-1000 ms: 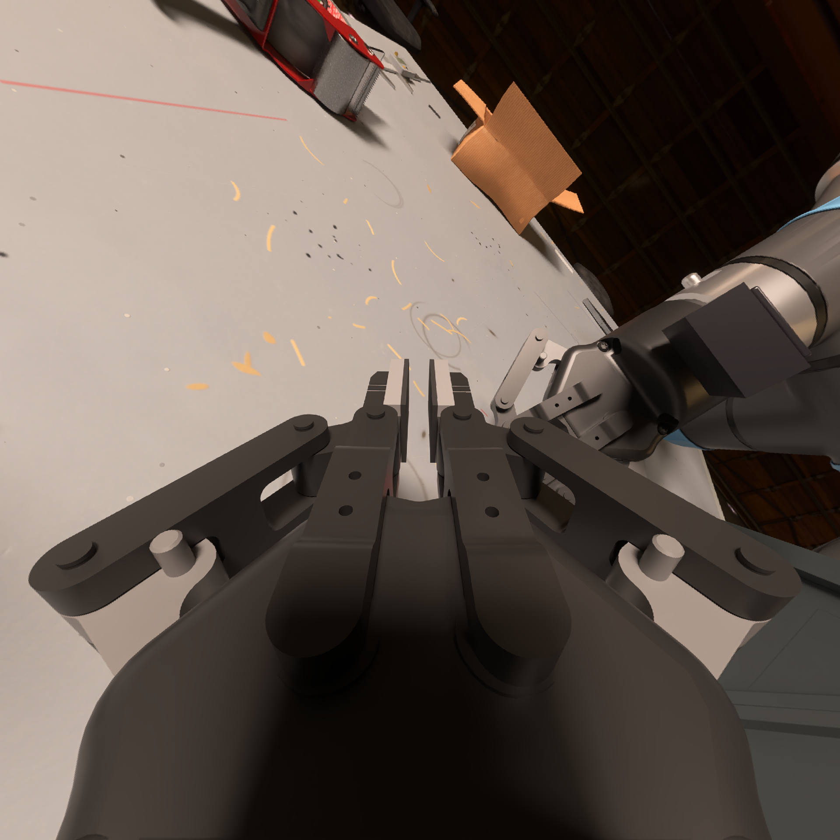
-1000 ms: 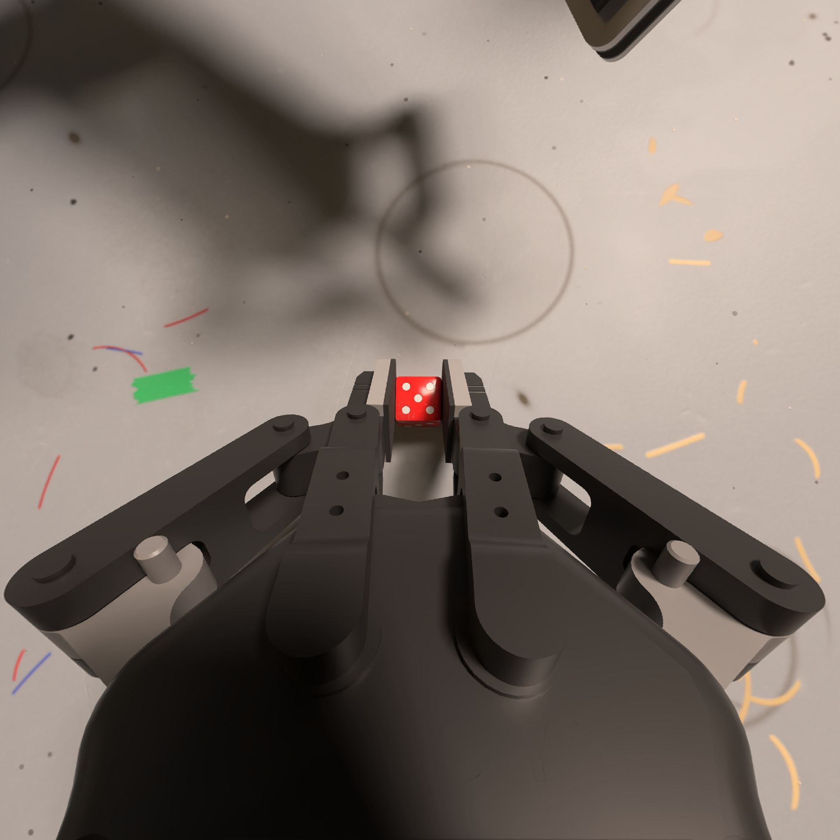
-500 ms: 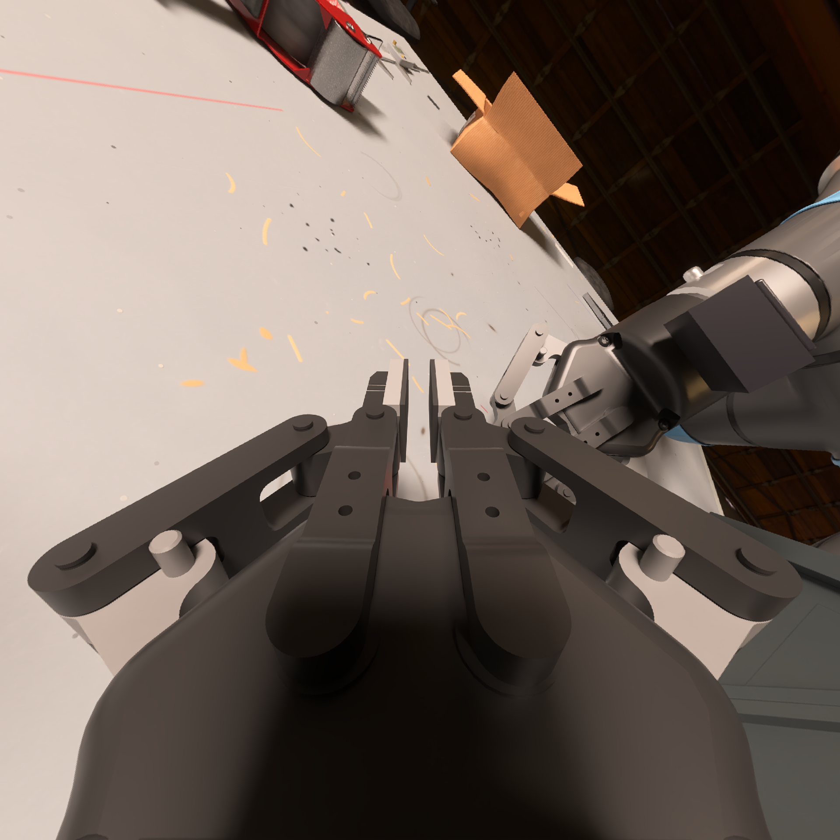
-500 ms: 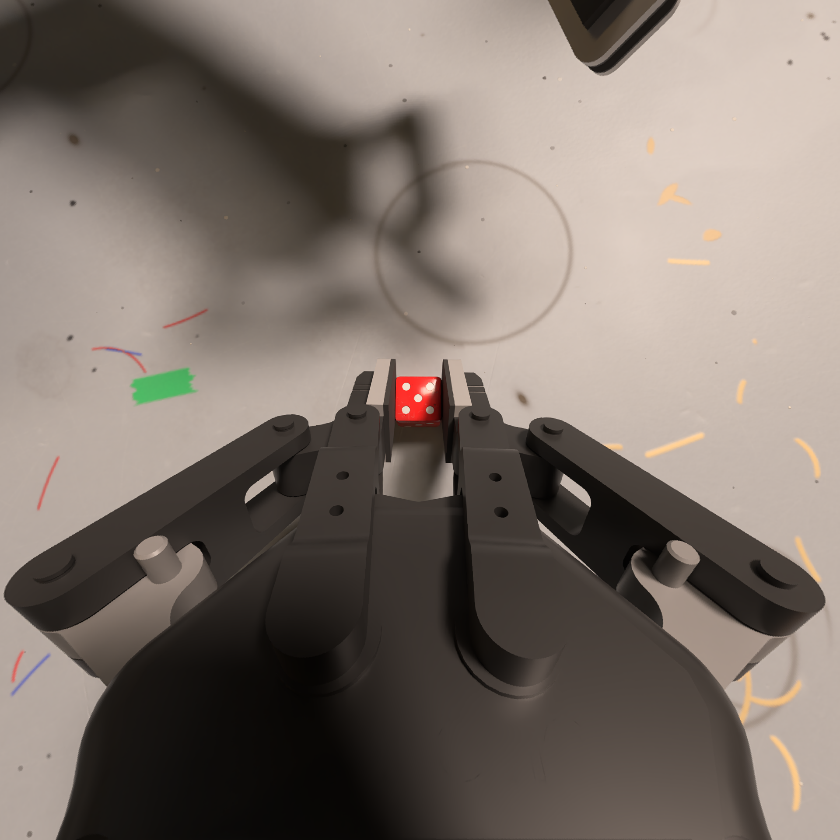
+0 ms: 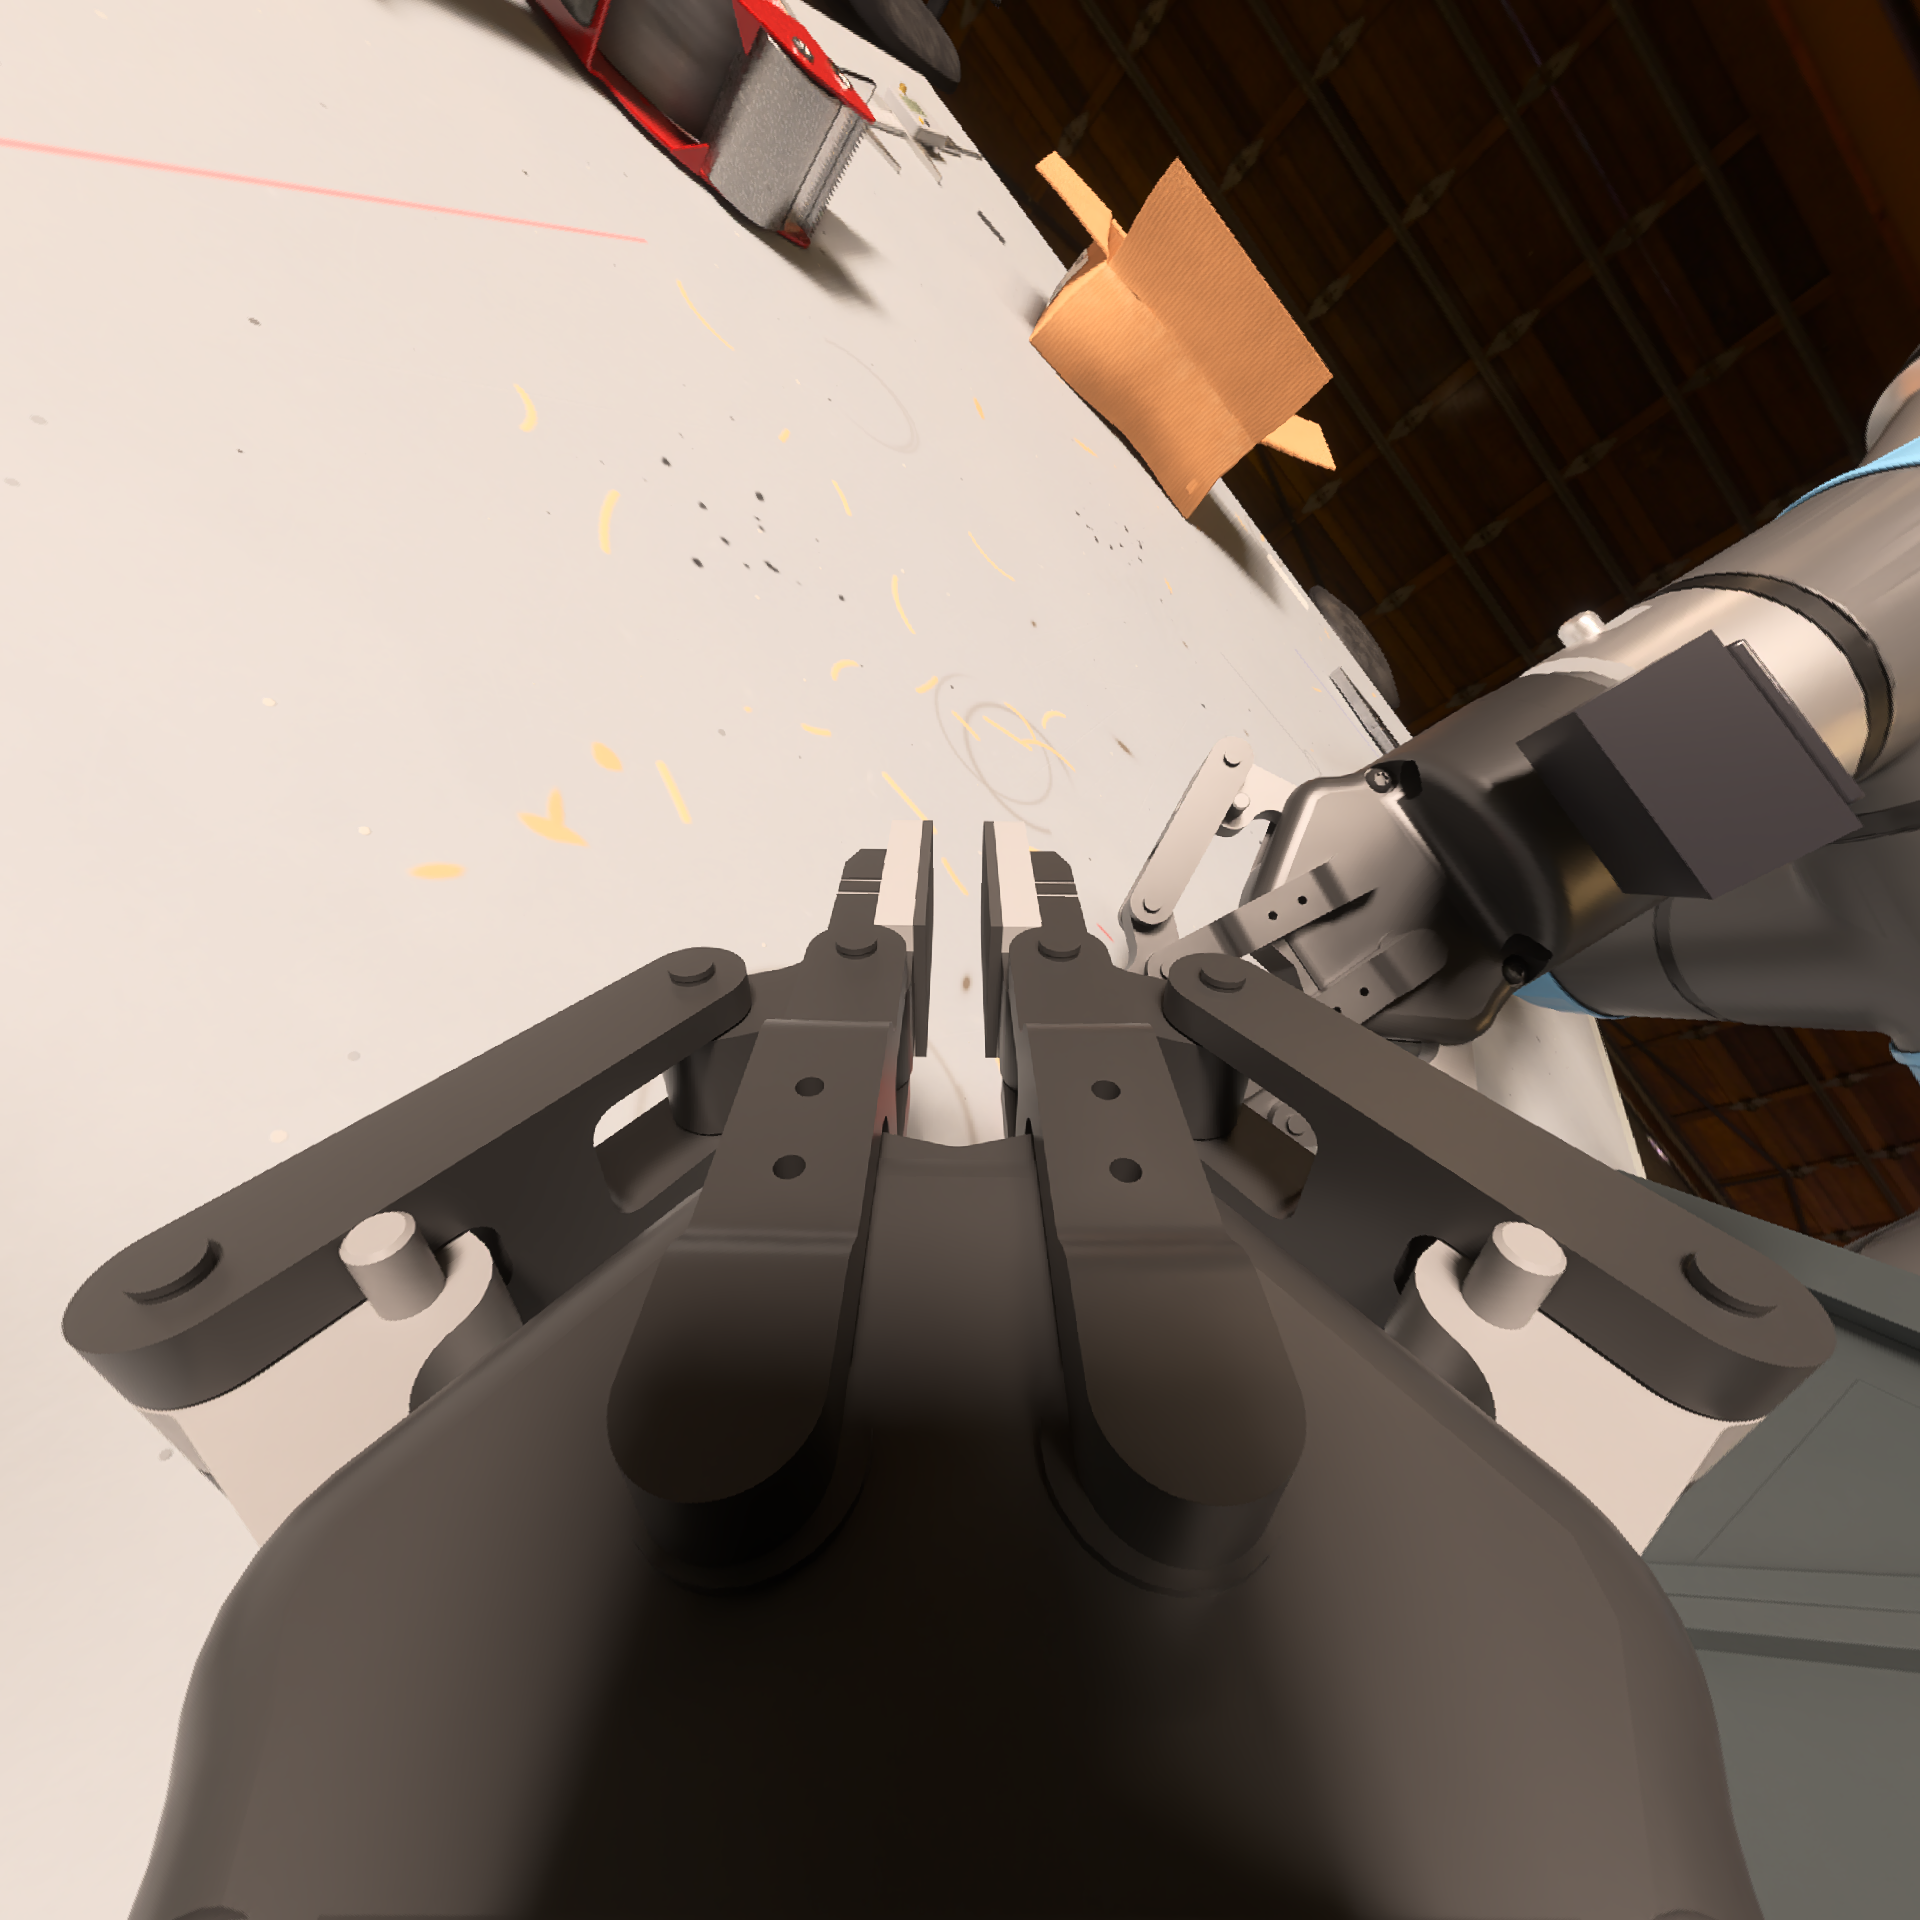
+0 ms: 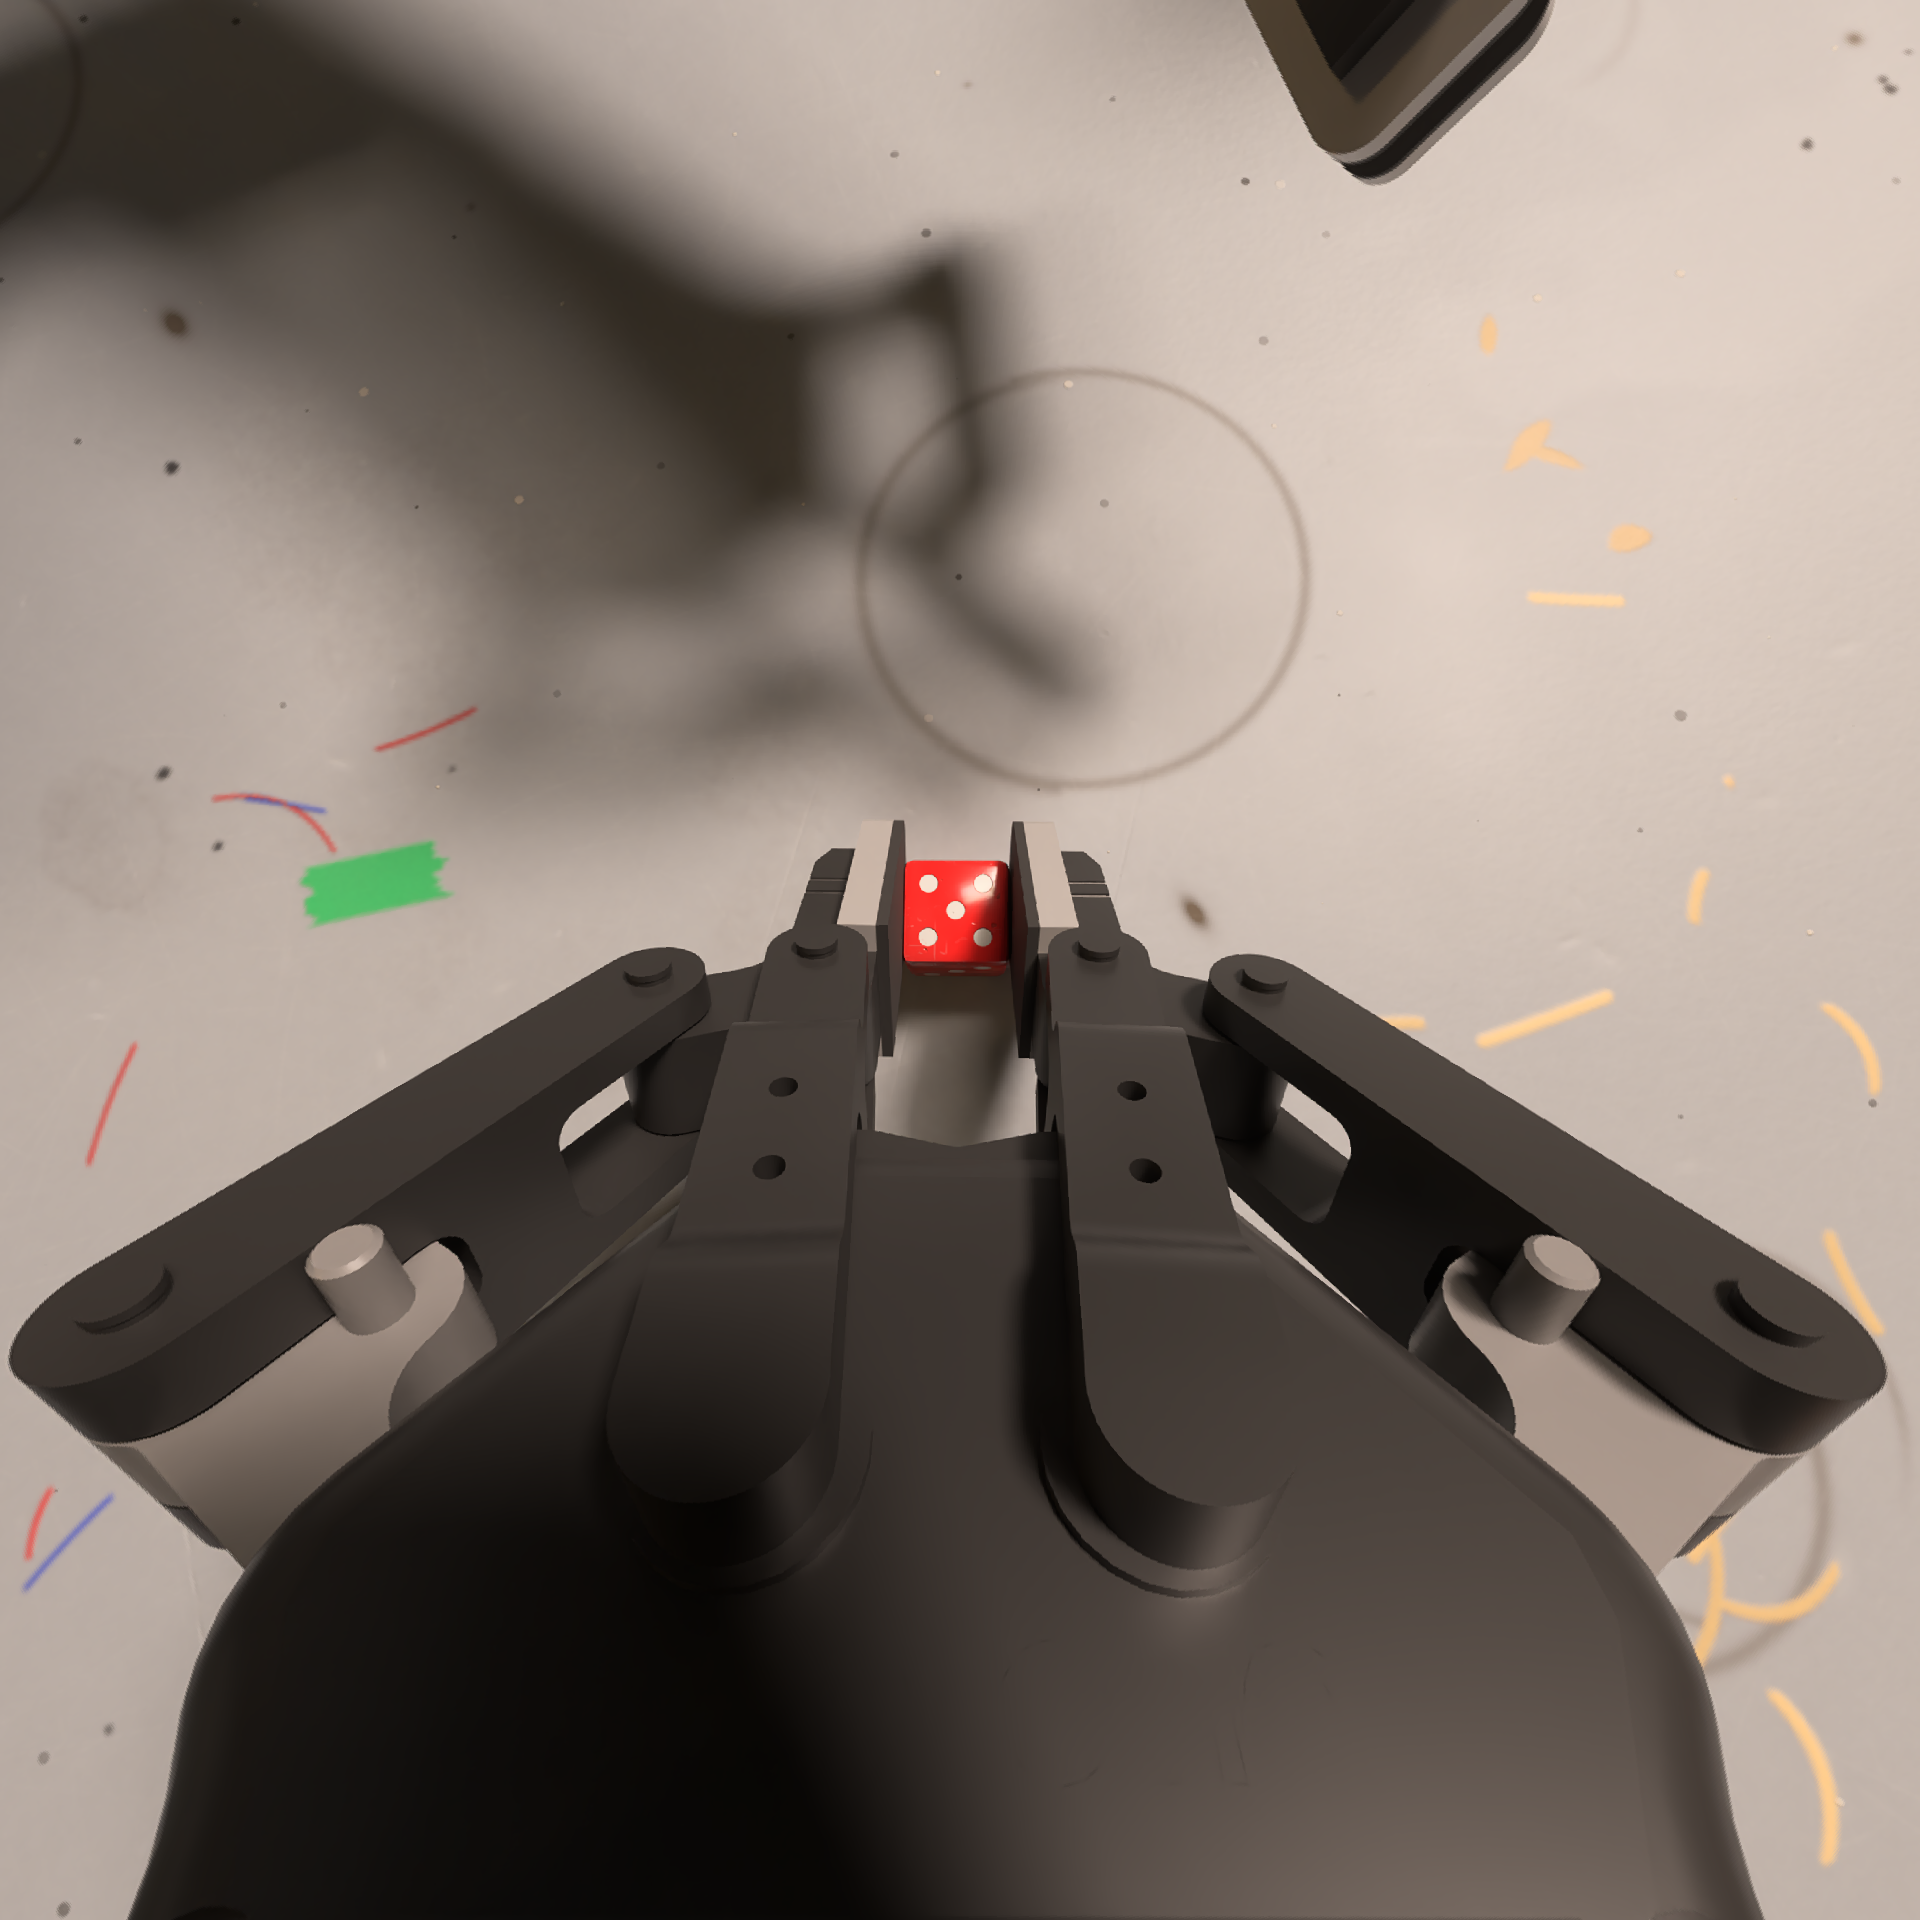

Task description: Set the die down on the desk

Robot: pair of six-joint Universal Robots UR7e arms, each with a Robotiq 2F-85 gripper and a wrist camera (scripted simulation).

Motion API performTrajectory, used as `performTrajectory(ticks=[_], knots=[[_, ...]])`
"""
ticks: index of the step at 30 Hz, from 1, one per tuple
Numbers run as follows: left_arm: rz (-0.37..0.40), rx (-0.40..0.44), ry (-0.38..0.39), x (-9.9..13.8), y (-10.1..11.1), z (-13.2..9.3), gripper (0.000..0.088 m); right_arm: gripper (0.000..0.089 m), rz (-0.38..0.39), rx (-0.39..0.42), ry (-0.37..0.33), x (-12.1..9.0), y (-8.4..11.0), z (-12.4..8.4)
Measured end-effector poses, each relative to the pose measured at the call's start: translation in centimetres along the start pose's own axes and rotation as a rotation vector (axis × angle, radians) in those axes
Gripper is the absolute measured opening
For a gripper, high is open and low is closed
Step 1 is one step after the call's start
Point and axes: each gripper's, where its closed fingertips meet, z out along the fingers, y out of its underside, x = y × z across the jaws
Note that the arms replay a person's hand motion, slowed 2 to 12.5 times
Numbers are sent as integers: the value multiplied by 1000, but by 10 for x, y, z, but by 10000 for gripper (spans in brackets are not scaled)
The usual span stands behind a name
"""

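Right wrist view: red die [image 6: 955, 914], 5 white pips up.

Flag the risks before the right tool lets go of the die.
1. The small red cube die with white pips is pinched near the tips of the right tool; whether it touches the pale speckled desk is unclear, so releasing now might let it drop and roll.
2. The nearly closed, empty left tool sits close beside the right one, so retreating could clip it.

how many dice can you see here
1: a red die pinched between the right gripper pads above the desk. None shows in the left wrist view; others may be hidden behind the grippers.
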Motion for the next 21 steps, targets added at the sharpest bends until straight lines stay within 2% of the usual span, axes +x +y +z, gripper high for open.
performTrajectory(ticks=[21], knots=[[-2, -1, 0, 0, 0, 0, 85, 180, -17, 0, 29, 4, 0, 0]])
